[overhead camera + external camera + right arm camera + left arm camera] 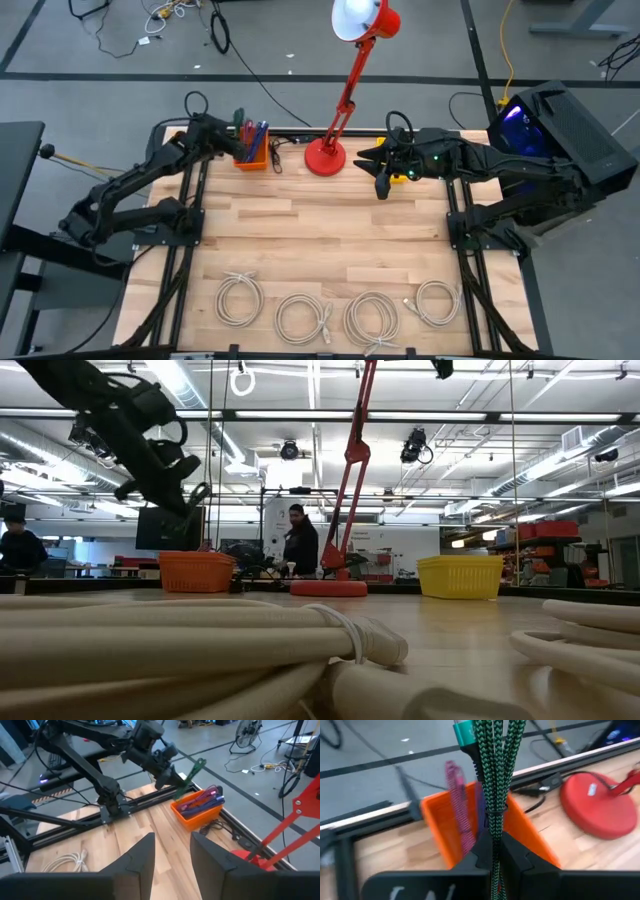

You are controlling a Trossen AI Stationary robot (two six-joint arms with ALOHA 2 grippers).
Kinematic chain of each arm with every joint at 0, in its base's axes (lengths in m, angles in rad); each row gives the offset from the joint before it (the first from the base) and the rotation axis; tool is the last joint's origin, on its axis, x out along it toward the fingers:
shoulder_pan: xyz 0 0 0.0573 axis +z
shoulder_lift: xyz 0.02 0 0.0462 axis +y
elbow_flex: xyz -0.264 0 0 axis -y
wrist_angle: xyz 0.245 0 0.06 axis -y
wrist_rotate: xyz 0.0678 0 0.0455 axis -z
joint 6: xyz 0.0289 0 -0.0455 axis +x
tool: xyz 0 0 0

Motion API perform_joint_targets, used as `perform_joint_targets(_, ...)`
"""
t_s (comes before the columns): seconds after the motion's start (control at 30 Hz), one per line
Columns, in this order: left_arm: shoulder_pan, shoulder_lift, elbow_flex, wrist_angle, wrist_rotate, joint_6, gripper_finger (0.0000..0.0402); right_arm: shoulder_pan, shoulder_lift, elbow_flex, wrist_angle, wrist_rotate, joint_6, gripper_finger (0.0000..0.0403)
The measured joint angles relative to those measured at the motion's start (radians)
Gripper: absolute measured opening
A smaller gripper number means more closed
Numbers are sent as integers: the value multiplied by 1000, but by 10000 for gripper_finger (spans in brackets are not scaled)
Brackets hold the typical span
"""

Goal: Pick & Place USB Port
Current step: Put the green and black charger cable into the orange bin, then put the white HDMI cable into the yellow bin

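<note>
I am holding a green braided USB cable (495, 785) clenched in the left pincer (492, 851), just above the orange bin (251, 157) at the counter's far left corner, so I judge the placing is under way. Next I am needing to lower it onto the other cables in the bin and let go. The right pincer (172, 851) is waiting released beside the red lamp (325, 156). White coiled cables (300, 317) are lying along the wooden counter's (320, 240) near edge, and a person (300, 540) is standing in the workshop beyond.
</note>
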Motion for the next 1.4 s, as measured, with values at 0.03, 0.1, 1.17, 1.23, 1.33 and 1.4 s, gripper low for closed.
perform_joint_targets(0.03, 5, 17, 0, 25, 11, 1, 14, 0, 3, 0, 5, 0, 0, 123)
perform_joint_targets(0.1, 10, 59, 1, 59, 35, 9, 14, 0, 9, 0, 11, 0, 0, 123)
perform_joint_targets(1.17, 72, 258, 22, 92, 285, -116, 140, 2, 12, 0, 11, -9, 16, 123)
perform_joint_targets(1.23, 68, 258, 51, 87, 360, -133, 140, 2, 12, 0, 3, -8, 6, 123)
perform_joint_targets(1.33, 45, 246, 128, 36, 415, -138, 141, 2, 12, 0, -8, -8, -4, 123)
perform_joint_targets(1.4, 15, 221, 204, -38, 394, -126, 137, 2, 12, 0, -12, -8, -8, 123)
